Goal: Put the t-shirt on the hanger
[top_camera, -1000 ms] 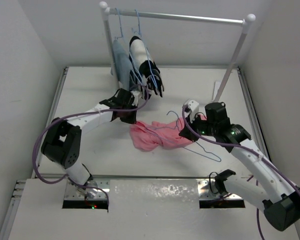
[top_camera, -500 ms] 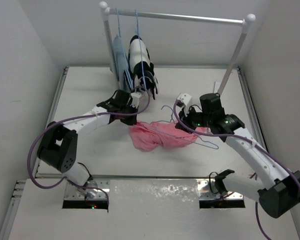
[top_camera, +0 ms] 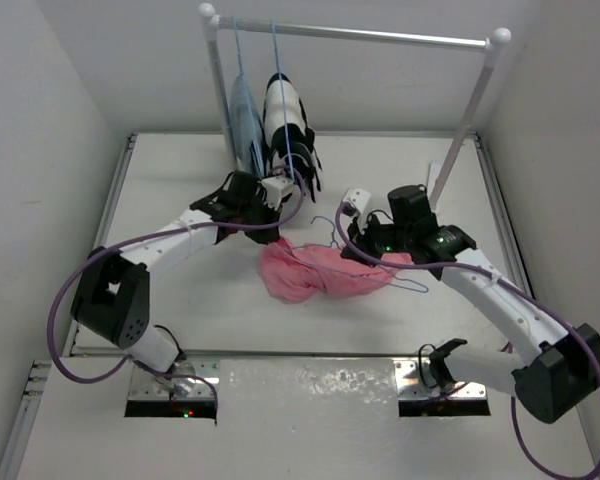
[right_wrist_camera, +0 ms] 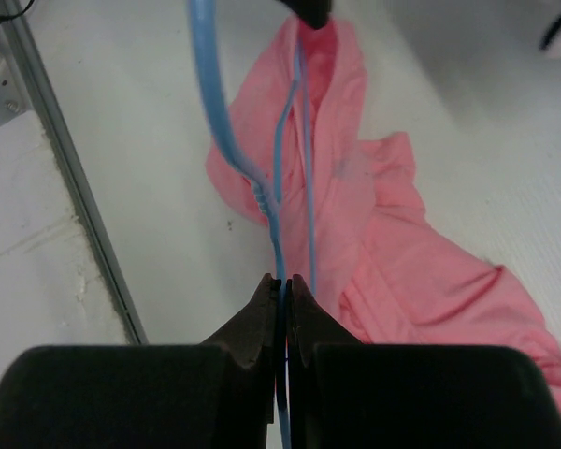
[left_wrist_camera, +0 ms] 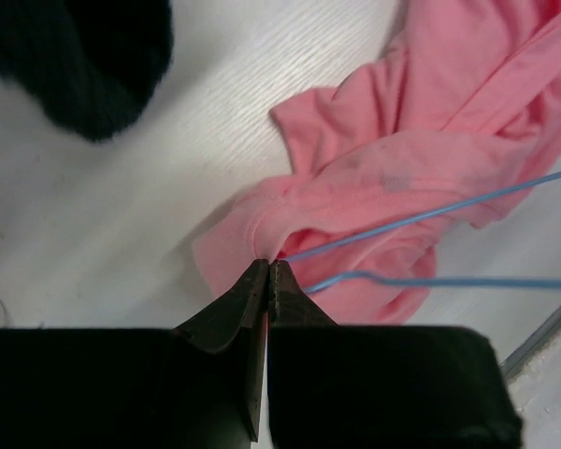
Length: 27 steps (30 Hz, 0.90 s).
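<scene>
The salmon-pink t-shirt lies bunched on the table between my arms. The thin light-blue hanger runs across and into it, with its hook sticking out at the far side. My left gripper is shut on the t-shirt's edge; in the left wrist view its tips pinch a pink fold where the hanger wire enters. My right gripper is shut on the hanger; in the right wrist view its tips clamp the blue wire above the t-shirt.
A white clothes rack stands at the back. A pale blue-grey garment and a black-and-white patterned garment hang on it, close above my left wrist. The patterned garment's dark hem shows in the left wrist view. A metal rail borders the table's near edge.
My right gripper has moved left and farther back with the hanger, pushing it deeper across the t-shirt. My left gripper has shifted slightly back. The hanging garments have swung upright.
</scene>
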Each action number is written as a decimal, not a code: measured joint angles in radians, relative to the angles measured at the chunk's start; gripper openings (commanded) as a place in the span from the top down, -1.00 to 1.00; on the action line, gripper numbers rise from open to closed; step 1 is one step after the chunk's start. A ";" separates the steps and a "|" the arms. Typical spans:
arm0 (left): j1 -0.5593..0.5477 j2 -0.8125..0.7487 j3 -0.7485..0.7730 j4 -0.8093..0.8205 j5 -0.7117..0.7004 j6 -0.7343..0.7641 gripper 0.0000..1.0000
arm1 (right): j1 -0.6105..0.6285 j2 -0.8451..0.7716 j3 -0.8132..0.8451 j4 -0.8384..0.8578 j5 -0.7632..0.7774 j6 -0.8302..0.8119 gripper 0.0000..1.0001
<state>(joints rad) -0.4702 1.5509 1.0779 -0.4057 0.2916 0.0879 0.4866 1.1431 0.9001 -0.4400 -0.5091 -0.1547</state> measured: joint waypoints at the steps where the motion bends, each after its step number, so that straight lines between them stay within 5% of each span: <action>1: 0.000 0.000 0.016 -0.002 0.020 0.014 1.00 | 0.017 0.015 0.000 0.006 -0.004 0.000 1.00; 13: 0.000 -0.058 0.026 -0.068 0.273 0.140 1.00 | 0.121 0.040 -0.117 0.235 0.014 0.106 1.00; 27: 0.000 -0.162 0.020 -0.111 0.348 0.172 1.00 | 0.158 0.085 -0.285 0.659 0.128 0.323 1.00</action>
<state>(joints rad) -0.4702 1.3891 1.0981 -0.5167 0.6392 0.2600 0.6441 1.2278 0.6147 0.2188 -0.3813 0.1684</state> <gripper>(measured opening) 0.004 0.009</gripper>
